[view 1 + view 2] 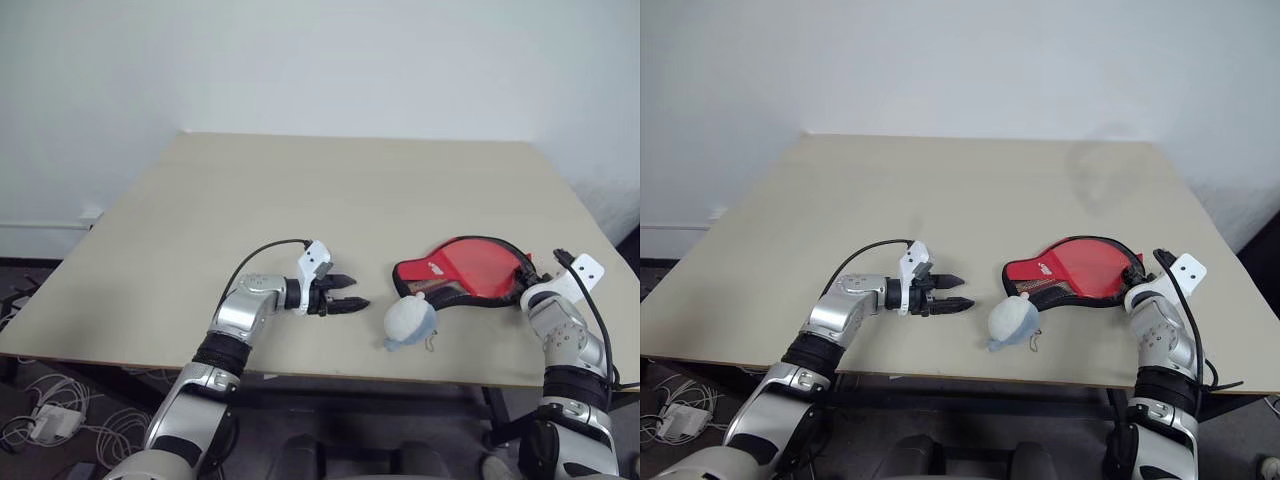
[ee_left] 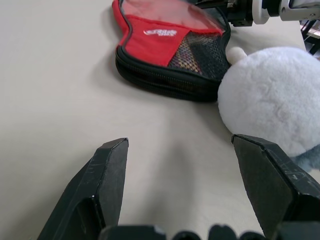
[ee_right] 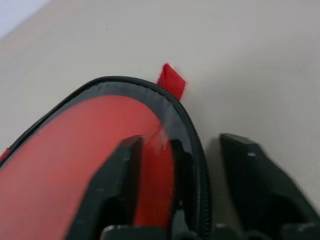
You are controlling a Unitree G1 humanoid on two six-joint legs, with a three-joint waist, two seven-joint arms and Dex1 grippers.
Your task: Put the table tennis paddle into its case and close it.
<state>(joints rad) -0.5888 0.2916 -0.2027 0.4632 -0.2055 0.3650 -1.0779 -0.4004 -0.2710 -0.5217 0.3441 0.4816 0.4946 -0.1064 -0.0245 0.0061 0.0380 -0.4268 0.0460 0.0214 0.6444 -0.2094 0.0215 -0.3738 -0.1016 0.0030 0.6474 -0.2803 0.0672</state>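
I am judging the red paddle-shaped soft fabric case [image 1: 468,268], centre right, floppy; best pinched at its black zip rim. Right gripper [image 3: 181,165] is straddling that rim, fingers apart; left gripper [image 1: 347,292] is gaping empty.

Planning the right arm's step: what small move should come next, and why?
Probably finish opening the right end effector and back it off the case rim: its open fingers straddle the edge, one over the red face, one outside on the table.
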